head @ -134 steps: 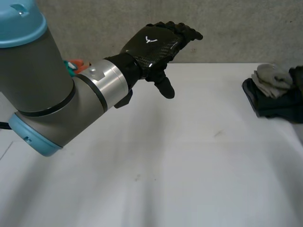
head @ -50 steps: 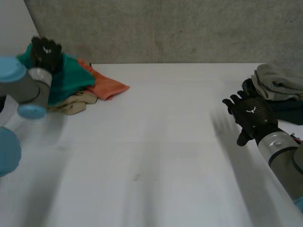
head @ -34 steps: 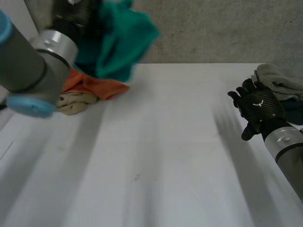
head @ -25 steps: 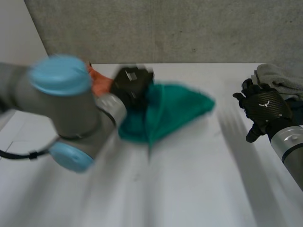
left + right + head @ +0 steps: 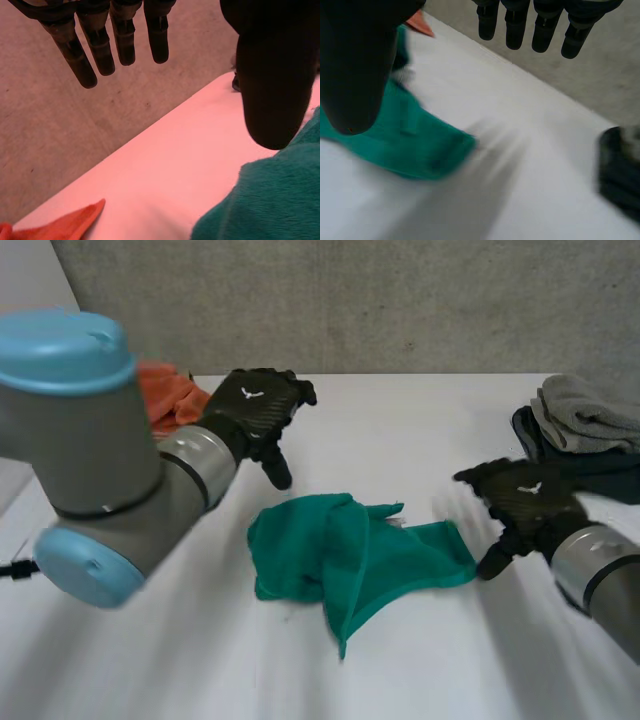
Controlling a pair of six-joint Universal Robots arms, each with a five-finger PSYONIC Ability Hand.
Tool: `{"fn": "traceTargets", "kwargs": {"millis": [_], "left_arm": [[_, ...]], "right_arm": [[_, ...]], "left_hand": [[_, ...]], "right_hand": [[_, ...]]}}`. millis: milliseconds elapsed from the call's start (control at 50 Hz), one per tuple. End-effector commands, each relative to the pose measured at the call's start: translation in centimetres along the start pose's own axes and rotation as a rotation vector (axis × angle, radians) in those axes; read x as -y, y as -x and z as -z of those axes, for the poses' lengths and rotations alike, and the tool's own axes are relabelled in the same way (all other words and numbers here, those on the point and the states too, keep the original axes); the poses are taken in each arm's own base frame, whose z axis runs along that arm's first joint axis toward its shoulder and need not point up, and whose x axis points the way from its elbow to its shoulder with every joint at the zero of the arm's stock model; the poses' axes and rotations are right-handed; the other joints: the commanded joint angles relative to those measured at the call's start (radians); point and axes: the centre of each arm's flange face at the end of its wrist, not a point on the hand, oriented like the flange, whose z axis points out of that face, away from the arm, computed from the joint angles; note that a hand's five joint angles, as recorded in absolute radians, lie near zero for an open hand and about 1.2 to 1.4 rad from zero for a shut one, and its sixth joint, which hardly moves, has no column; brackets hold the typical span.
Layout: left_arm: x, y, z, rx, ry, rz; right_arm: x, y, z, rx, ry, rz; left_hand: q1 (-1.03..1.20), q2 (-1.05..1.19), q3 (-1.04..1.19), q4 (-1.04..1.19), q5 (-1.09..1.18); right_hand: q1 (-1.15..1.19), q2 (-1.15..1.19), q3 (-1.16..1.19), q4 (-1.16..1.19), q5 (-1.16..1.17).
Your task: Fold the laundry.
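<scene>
teal fleece cloth (image 5: 350, 555) lies crumpled – left hand (image 5: 256, 410) and right hand (image 5: 520, 500) both spread, holding nothing.

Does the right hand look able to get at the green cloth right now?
Probably yes: the right hand, open, hangs just beside the green cloth, and only bare table lies between them.

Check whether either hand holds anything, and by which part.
Nothing is held: the left hand and right hand are both open, and the green cloth lies crumpled on the table.
</scene>
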Motion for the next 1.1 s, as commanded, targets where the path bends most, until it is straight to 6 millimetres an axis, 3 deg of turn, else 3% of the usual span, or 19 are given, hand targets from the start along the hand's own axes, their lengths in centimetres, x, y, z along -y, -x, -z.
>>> {"fn": "traceTargets", "kwargs": {"millis": [20,180,220,260,280,300,340,380,460,480,520,540,580,660,760,800,940,1020,1100], "left_arm": [[-3.9,1.8,-3.0,-0.128,0.061,-0.097],[-9.5,-0.1,-4.6,-0.241,0.241,-0.177],[-10.2,-0.5,-4.9,-0.259,0.256,-0.205],[-10.0,-0.9,-5.0,-0.263,0.243,-0.220],[-9.3,-1.0,-5.3,-0.255,0.215,-0.229],[-8.9,-1.0,-5.5,-0.249,0.197,-0.234],[-7.6,-0.8,-6.2,-0.223,0.139,-0.246],[-5.3,-0.1,-7.2,-0.161,0.041,-0.255],[-0.5,1.8,-8.9,0.028,-0.166,-0.220],[0.8,2.5,-9.0,0.083,-0.223,-0.203],[4.7,3.8,-8.3,0.208,-0.365,-0.157],[6.0,4.1,-7.8,0.242,-0.409,-0.138],[8.6,4.6,-5.9,0.305,-0.501,-0.104],[8.6,3.4,-3.5,0.288,-0.505,-0.089],[5.3,0.1,-0.2,0.207,-0.388,-0.078],[2.2,-1.7,1.0,0.156,-0.296,-0.085],[-4.7,-5.5,3.4,0.049,-0.097,-0.091],[-6.8,-7.6,4.6,0.004,-0.027,-0.072],[-7.3,-8.6,5.8,-0.025,0.001,-0.030]], "right_arm": [[-2.5,2.9,-0.8,0.097,0.107,-0.162],[-3.8,6.0,-3.5,0.143,0.072,-0.118],[-3.9,6.0,-4.2,0.127,0.061,-0.112],[-3.8,5.9,-5.4,0.100,0.033,-0.104],[-3.6,5.8,-5.8,0.093,0.017,-0.101],[-3.2,5.7,-6.4,0.087,-0.004,-0.100],[-2.0,5.4,-7.8,0.075,-0.074,-0.079],[-0.4,5.0,-8.9,0.057,-0.133,-0.039],[5.5,3.2,-10.7,-0.028,-0.327,0.092],[8.3,2.4,-10.8,-0.079,-0.416,0.131],[11.2,1.6,-10.8,-0.142,-0.517,0.151],[13.9,0.8,-10.6,-0.203,-0.627,0.153],[15.9,0.2,-10.4,-0.244,-0.715,0.149],[18.7,-0.2,-9.7,-0.277,-0.854,0.147],[18.1,0.1,-10.3,-0.260,-0.831,0.152],[16.4,0.5,-11.3,-0.224,-0.763,0.160],[8.4,2.4,-14.8,-0.103,-0.437,0.177],[3.8,2.9,-16.0,-0.073,-0.256,0.191],[2.8,2.6,-15.9,-0.104,-0.203,0.248]], "left_hand": [[-0.021,0.008,0.009,0.014,0.025],[-0.015,0.014,0.015,0.020,0.031],[0.067,0.095,0.097,0.102,0.112],[0.304,0.332,0.333,0.339,0.349],[0.648,0.677,0.678,0.683,0.694],[0.780,0.808,0.809,0.814,0.825],[1.041,1.069,1.070,1.076,1.086],[1.042,1.070,1.071,1.077,1.087],[1.042,1.070,1.071,1.077,1.087],[1.042,1.070,1.071,1.077,1.087],[1.042,1.070,1.071,1.077,1.087],[1.042,1.070,1.071,1.077,1.087],[1.042,1.070,1.071,1.077,1.087],[1.042,1.070,1.071,1.077,1.087],[1.042,1.070,1.071,1.077,1.087],[1.042,1.070,1.071,1.077,1.087],[1.042,1.070,1.071,1.077,1.087],[1.042,1.070,1.071,1.077,1.087],[0.688,0.716,0.717,0.723,0.733]], "right_hand": [[-0.051,-0.039,-0.035,-0.035,-0.041],[-0.003,0.009,0.013,0.013,0.006],[0.138,0.150,0.154,0.154,0.147],[0.592,0.603,0.608,0.607,0.601],[0.823,0.835,0.839,0.839,0.833],[1.096,1.108,1.112,1.112,1.105],[1.171,1.183,1.187,1.187,1.180],[1.171,1.183,1.187,1.187,1.181],[1.171,1.183,1.187,1.187,1.181],[1.171,1.183,1.187,1.187,1.181],[1.171,1.183,1.187,1.187,1.181],[1.171,1.183,1.187,1.187,1.181],[1.171,1.183,1.187,1.187,1.181],[1.171,1.183,1.187,1.187,1.181],[1.171,1.183,1.187,1.187,1.181],[1.171,1.183,1.187,1.187,1.181],[1.171,1.183,1.187,1.187,1.181],[1.171,1.183,1.187,1.187,1.181],[1.171,1.183,1.187,1.187,1.181]]}}
